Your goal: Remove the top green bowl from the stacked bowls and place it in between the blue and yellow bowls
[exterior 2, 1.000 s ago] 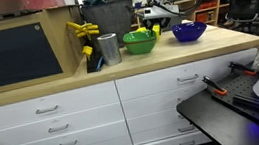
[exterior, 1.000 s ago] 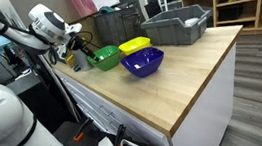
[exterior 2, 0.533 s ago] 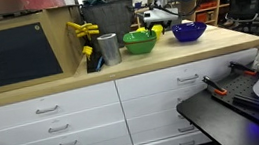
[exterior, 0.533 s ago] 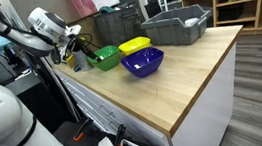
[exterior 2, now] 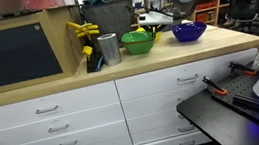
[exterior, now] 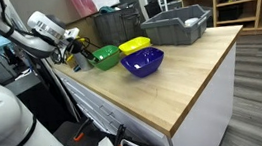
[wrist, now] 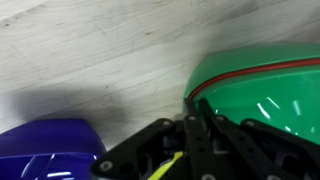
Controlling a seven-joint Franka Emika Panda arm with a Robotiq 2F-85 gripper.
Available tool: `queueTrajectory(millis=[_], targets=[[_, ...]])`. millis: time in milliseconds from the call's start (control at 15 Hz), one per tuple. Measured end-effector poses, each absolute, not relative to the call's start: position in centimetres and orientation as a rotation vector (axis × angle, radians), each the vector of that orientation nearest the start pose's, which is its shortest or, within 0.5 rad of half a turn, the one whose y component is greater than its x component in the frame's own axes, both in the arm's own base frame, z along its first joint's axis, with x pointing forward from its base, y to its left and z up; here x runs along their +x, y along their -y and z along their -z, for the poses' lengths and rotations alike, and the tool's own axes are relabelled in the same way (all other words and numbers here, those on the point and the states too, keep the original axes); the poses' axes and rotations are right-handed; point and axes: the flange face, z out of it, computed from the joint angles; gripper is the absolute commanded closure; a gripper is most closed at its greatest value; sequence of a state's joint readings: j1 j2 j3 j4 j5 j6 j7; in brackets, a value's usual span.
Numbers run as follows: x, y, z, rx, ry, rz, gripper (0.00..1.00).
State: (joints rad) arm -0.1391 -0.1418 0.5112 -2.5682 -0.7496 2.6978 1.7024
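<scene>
**A:** Where are we finding the top green bowl (exterior: 106,54)?

**B:** We are finding it nested in the stacked bowls (exterior: 100,64), left of centre in an exterior view, resting on the wooden surface (exterior: 197,75). In the wrist view the stack is filling the right side of the frame, and a thin red rim is showing between the green layers.

**A:** And the other two bowls?

**B:** We are seeing the blue bowl (exterior: 144,63) just right of the stack and lower in the frame. The yellow bowl (exterior: 135,45) is sitting just behind it, toward the grey bin (exterior: 176,25) in the upper right. The two are lying close together, and we cannot tell whether they are touching. In the wrist view the blue bowl is sitting in the lower left corner, apart from the stack, with bare wood between them.

**A:** What is the end effector (exterior: 76,54) doing?

**B:** It is hanging at the stack's left edge in that exterior view. In the wrist view its black fingers (wrist: 190,135) are coming in from the bottom, with the tips just beside the green rim. The dark linkages are overlapping there, so we cannot tell whether the fingers are apart, together or clamped on the rim.

**A:** Are we noticing anything else?

**B:** A metal cup (exterior 2: 108,49) is standing just left of the stack in an exterior view.
</scene>
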Motion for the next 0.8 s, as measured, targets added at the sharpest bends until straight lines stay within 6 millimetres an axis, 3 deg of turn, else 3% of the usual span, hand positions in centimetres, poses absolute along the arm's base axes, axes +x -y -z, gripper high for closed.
queueTrajectory(millis=[800], targets=[[42.90,-18.93,-33.57,-2.892,-1.032,0.834,0.99]])
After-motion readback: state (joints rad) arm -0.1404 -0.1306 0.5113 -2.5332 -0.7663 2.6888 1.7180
